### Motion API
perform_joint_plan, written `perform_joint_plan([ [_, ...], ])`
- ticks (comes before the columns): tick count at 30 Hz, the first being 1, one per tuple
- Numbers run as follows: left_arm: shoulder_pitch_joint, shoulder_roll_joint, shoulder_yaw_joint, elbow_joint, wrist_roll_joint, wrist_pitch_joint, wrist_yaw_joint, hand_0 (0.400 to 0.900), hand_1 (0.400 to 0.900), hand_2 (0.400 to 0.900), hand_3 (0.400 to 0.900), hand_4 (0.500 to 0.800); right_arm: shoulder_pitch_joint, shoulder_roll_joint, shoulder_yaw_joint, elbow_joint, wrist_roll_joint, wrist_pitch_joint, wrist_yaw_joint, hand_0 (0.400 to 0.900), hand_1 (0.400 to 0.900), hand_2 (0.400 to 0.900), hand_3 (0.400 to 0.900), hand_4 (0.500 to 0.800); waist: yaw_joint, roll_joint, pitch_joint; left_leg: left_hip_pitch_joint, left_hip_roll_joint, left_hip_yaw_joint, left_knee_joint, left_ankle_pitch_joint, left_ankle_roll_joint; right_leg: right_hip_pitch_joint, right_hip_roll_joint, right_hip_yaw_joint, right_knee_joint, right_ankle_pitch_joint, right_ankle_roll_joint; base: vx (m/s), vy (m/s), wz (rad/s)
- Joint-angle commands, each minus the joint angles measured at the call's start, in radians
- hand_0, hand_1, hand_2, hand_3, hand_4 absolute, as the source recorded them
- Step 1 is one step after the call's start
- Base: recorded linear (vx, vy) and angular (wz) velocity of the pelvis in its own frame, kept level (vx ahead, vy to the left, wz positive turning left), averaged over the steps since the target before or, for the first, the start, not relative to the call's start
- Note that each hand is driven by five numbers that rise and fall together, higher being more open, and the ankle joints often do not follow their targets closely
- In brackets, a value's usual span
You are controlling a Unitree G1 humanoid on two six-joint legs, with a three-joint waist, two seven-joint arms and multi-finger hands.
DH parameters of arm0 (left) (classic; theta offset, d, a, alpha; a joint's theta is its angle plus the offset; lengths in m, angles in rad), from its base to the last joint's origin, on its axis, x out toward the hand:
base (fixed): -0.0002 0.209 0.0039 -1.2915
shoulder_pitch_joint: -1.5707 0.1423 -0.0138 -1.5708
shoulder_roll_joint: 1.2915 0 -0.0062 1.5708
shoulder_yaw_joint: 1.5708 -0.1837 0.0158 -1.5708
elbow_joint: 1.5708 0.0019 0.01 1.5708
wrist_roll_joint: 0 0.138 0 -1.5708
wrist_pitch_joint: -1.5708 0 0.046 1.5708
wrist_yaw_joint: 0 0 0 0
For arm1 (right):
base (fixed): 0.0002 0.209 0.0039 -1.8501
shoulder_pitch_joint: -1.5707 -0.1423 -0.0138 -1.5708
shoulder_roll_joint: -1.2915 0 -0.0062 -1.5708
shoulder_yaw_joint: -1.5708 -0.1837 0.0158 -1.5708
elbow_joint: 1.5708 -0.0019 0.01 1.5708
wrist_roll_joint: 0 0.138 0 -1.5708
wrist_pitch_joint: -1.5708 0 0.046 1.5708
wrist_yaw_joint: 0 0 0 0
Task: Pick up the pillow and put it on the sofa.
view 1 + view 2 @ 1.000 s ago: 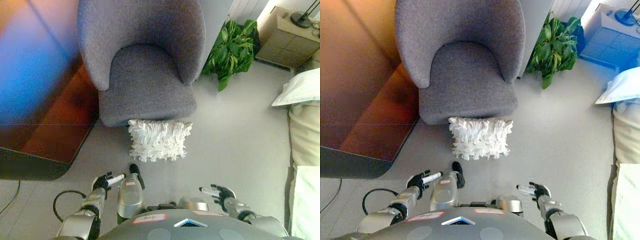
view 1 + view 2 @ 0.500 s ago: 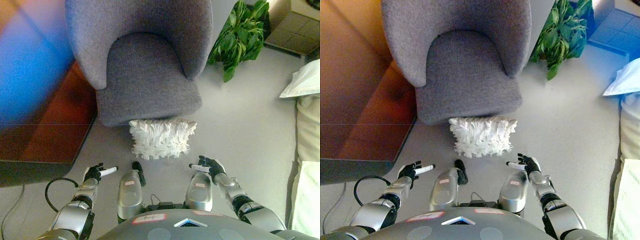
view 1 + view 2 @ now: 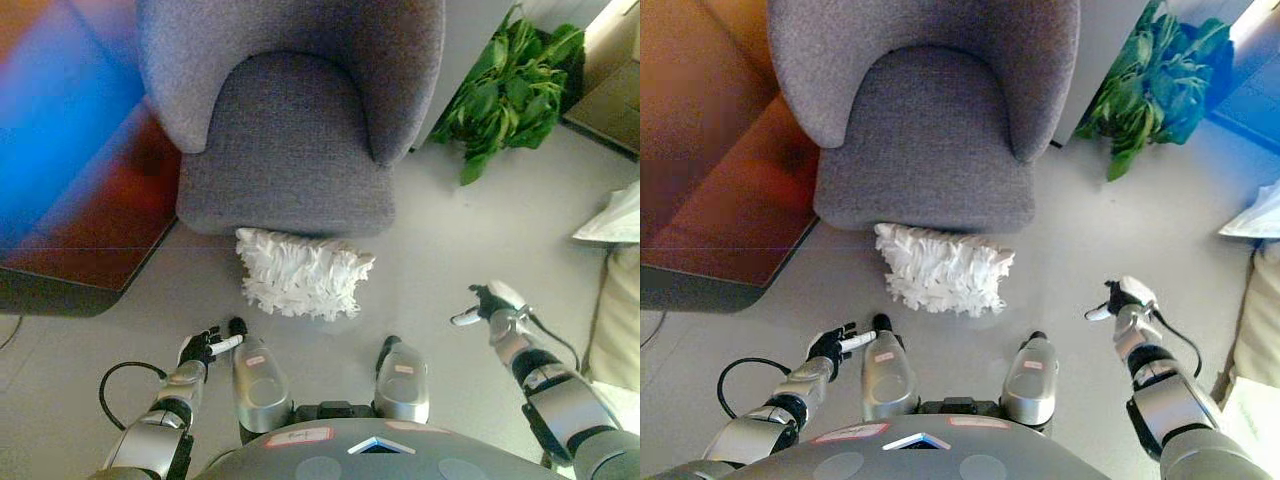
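A white ruffled pillow (image 3: 300,273) lies on the grey floor, leaning against the front of a grey upholstered armchair (image 3: 285,135). My left hand (image 3: 205,346) hovers low at the lower left, below and left of the pillow, fingers relaxed and holding nothing. Out to the right, my right hand (image 3: 486,303) is well clear of the pillow, its fingers loosely extended and empty. Neither hand touches the pillow.
A green leafy plant (image 3: 510,85) stands right of the armchair. A reddish-brown piece of furniture with a dark edge stands on the left. White bedding (image 3: 615,290) shows at the right edge, and a cardboard-coloured box (image 3: 610,90) at the top right.
The camera has shifted, so the scene sits differently. My right hand has swung outward to the right, away from the pillow. My left hand stays low at the lower left.
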Motion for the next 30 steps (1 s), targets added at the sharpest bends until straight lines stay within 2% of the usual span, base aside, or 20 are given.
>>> perform_joint_plan([
  [1, 0.013, 0.142, -0.019, 0.001, -0.028, 0.017, 0.012, 0.9, 0.9, 0.9, 0.9, 0.8, -0.178, -0.058, -0.018, 0.004, -0.044, 0.021, 0.014, 0.9, 0.9, 0.9, 0.9, 0.8, 0.066, 0.021, 0.049, 0.054, 0.069, -0.07, -0.026, 0.05, 0.025, -0.109, -0.098, 0.083, 0.011, 0.115, 0.007, 0.01, -0.058, 0.18],
  [7, 0.03, 0.153, -0.011, 0.003, -0.071, 0.028, 0.003, 0.9, 0.9, 0.9, 0.9, 0.8, -0.287, -0.098, 0.005, 0.022, 0.042, -0.021, 0.084, 0.9, 0.9, 0.9, 0.9, 0.8, 0.099, 0.056, 0.085, -0.055, 0.052, -0.124, 0.01, 0.068, 0.017, -0.191, -0.108, 0.101, 0.073, 0.087, -0.004, -0.01, -0.018, 0.12],
  [11, 0.048, 0.143, -0.008, 0.006, -0.086, 0.01, -0.001, 0.9, 0.9, 0.9, 0.9, 0.8, -0.322, -0.093, 0.015, 0.017, 0.091, -0.03, 0.091, 0.9, 0.9, 0.9, 0.9, 0.8, 0.107, 0.071, 0.1, -0.1, 0.042, -0.133, 0.03, 0.07, 0.019, -0.235, -0.112, 0.119, 0.107, 0.073, -0.01, 0.0, 0.033, 0.0],
  [15, 0.049, 0.144, -0.01, -0.008, -0.117, 0.023, 0.008, 0.9, 0.9, 0.9, 0.9, 0.8, -0.349, -0.089, 0.018, 0.019, 0.111, -0.036, 0.094, 0.9, 0.9, 0.9, 0.9, 0.8, 0.114, 0.082, 0.114, -0.142, 0.03, -0.15, 0.055, 0.067, 0.019, -0.271, -0.119, 0.133, 0.132, 0.066, -0.012, -0.01, 0.04, 0.03],
  [21, 0.052, 0.159, -0.004, -0.006, -0.17, 0.023, 0.005, 0.9, 0.9, 0.9, 0.9, 0.8, -0.423, -0.097, 0.034, 0.031, 0.122, -0.035, 0.091, 0.9, 0.9, 0.9, 0.9, 0.8, 0.124, 0.106, 0.138, -0.216, 0.008, -0.161, 0.102, 0.054, 0.023, -0.344, -0.129, 0.17, 0.186, 0.051, -0.009, -0.04, 0.05, 0.03],
  [30, 0.069, 0.167, 0.002, -0.017, -0.232, 0.021, -0.014, 0.9, 0.9, 0.9, 0.9, 0.8, -0.563, -0.175, 0.071, 0.026, 0.159, -0.034, 0.121, 0.9, 0.9, 0.9, 0.9, 0.8, 0.126, 0.154, 0.164, -0.346, -0.02, -0.161, 0.182, 0.035, 0.033, -0.475, -0.127, 0.22, 0.271, 0.028, -0.014, -0.05, 0.059, 0.03],
])
